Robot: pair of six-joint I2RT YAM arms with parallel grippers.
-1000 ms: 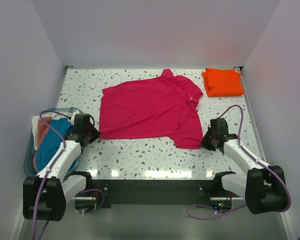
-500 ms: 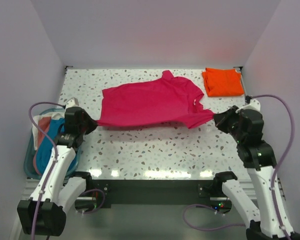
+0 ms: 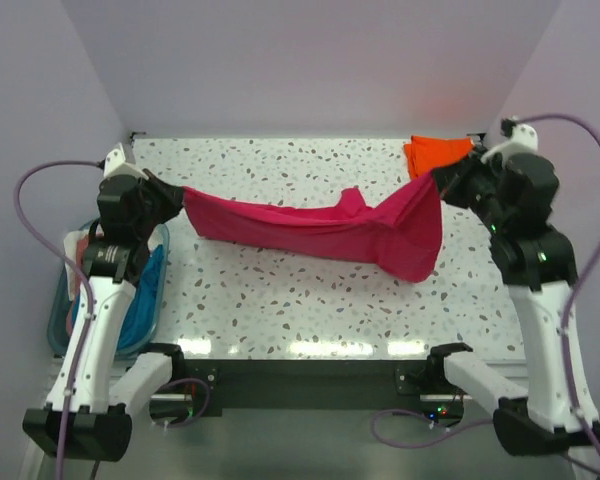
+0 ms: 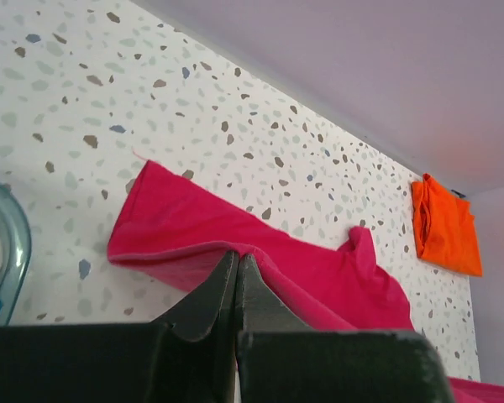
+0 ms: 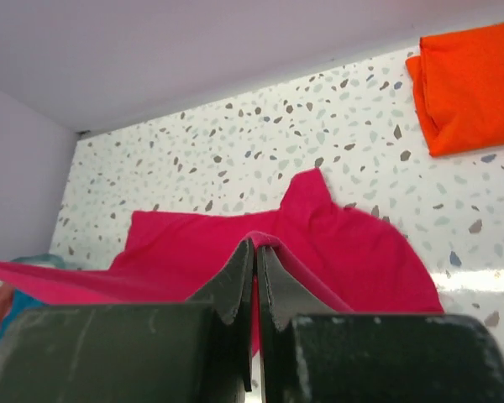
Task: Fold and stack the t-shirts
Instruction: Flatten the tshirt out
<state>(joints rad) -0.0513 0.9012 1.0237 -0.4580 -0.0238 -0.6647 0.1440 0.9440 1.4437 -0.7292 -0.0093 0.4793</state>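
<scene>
**Pink tee strung up between both hands**

Got the left hand (image 3: 172,192) at the middle left of the overhead view, pinched fully shut on one edge of the magenta-pink t-shirt (image 3: 310,228). Same deal with the right hand (image 3: 442,180) at the upper right: clamped tight on the opposite edge, with no gap showing at the tips in either wrist view. Can see the cloth bunched right at the pinch in both of those.

Strung between the two like a hammock, sagging across the middle of the frame, with a wider flap hanging down just below the right hand. Can't tell from above whether the lowest part touches the speckled desk (image 3: 280,300) or just hangs over it.

Further out, spotted the orange t-shirt (image 3: 435,152) folded flat in the upper right corner of the desk, partly hidden behind the right hand. Over at the lower left, on the desk, found a clear bluish tub (image 3: 52,325) holding more clothes, teal and pale ones.
</scene>
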